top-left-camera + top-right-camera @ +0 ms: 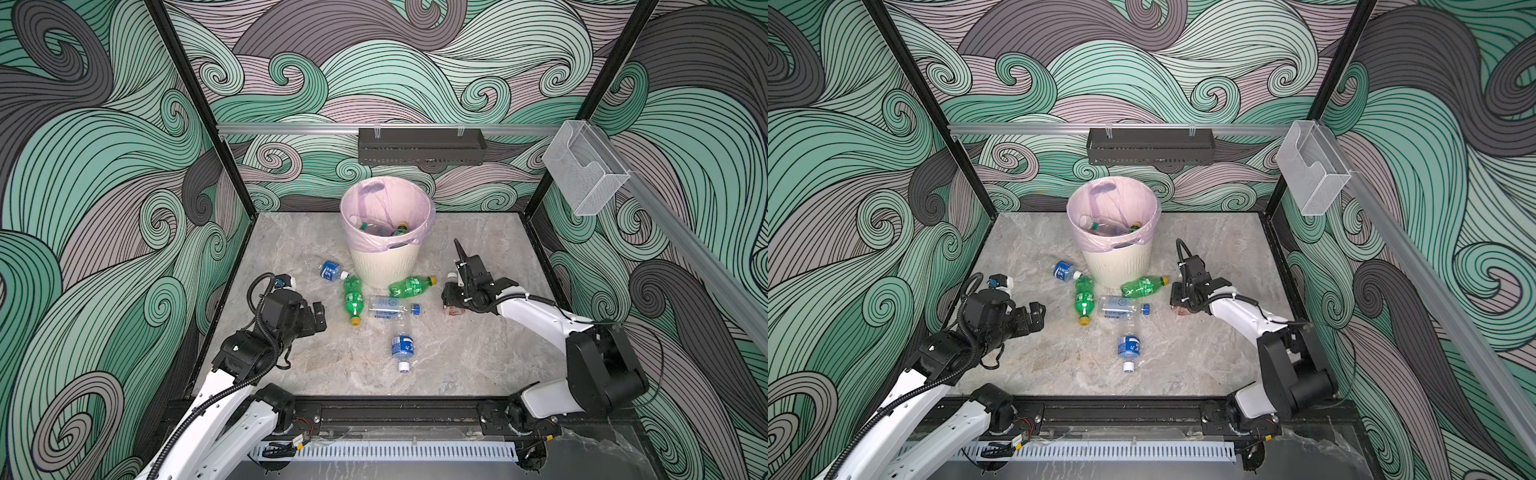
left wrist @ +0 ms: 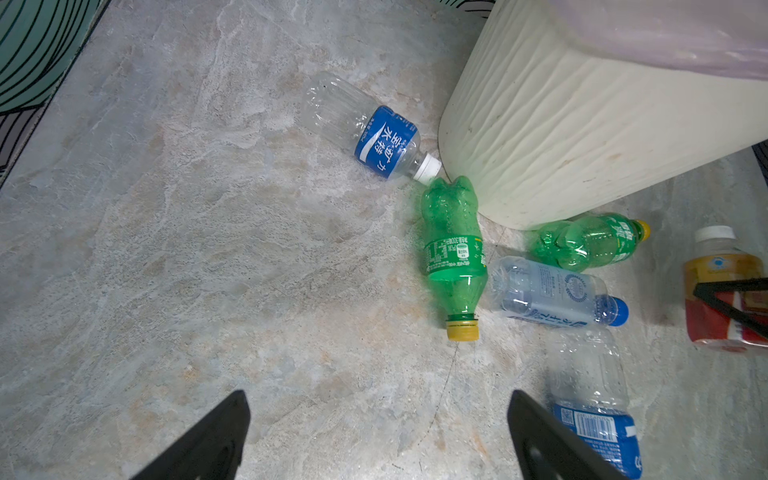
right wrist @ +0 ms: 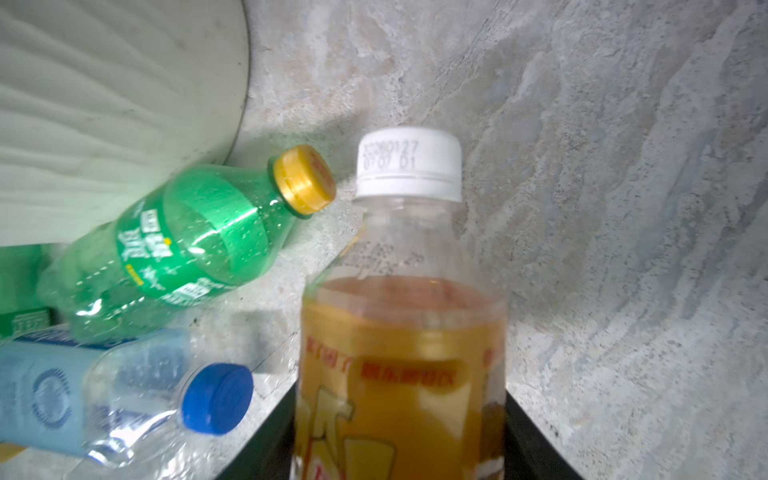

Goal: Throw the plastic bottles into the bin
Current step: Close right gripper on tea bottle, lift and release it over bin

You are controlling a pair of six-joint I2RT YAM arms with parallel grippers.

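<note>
Grey stone-look table [image 1: 478, 353] sits inside a box with wavy green walls. Your right claw [image 3: 400, 399] pinches the orange bottle [image 3: 401, 332], with one finger on each side of its label part. That bottle lies on the table, off to the right of the bin [image 1: 384, 266]. Your left claw [image 2: 376, 409] is spread wide with nothing in it, well away from that bottle.

Here is what I think could go wrong.

The orange bottle looks empty, so it is likely light like the other ones. Its skin looks smooth. Your fingers hold it far from the white cap, so the cap end may dip when you lift. If it dips a lot, it could slide out and drop.

One green bottle [image 3: 187, 241] lies against the foot of the bin. Its yellow cap is just beside the orange bottle's cap. If you swing sideways while you are low, you could bump it and send it rolling.

The bin is much taller than the bottles. If you go toward it too low, the bottle may hit the wall. That could push the bin or tug the pink bag [image 1: 365, 245] off the rim. So go up first, then across.

If you let go before you are over the hole, the bottle will land back on the table.
</note>
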